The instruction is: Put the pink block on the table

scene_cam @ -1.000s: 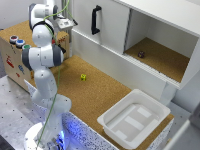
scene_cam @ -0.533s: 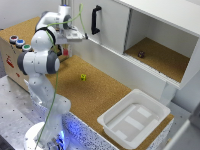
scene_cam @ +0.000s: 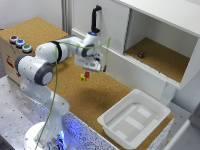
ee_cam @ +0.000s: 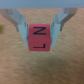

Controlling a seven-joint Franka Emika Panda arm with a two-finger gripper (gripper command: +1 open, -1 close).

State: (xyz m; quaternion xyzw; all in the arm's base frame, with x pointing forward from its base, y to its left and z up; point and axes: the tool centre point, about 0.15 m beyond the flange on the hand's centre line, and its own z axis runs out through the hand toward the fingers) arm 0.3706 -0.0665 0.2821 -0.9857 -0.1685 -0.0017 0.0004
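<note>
The claw [ee_cam: 40,31] is gripping the tiny reddish-pink cube [ee_cam: 39,37] between both fingers, holding it right over the brown cork-topped bench [scene_cam: 107,92], next to a small yellow cube [scene_cam: 82,77].

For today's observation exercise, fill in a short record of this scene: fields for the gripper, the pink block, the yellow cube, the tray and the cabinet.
gripper: fingers either side of the pink block
pink block: between the fingers, over the table
yellow cube: on the table, beside the pink block
tray: white, at the table's edge
cabinet: open, small dark object inside
</note>
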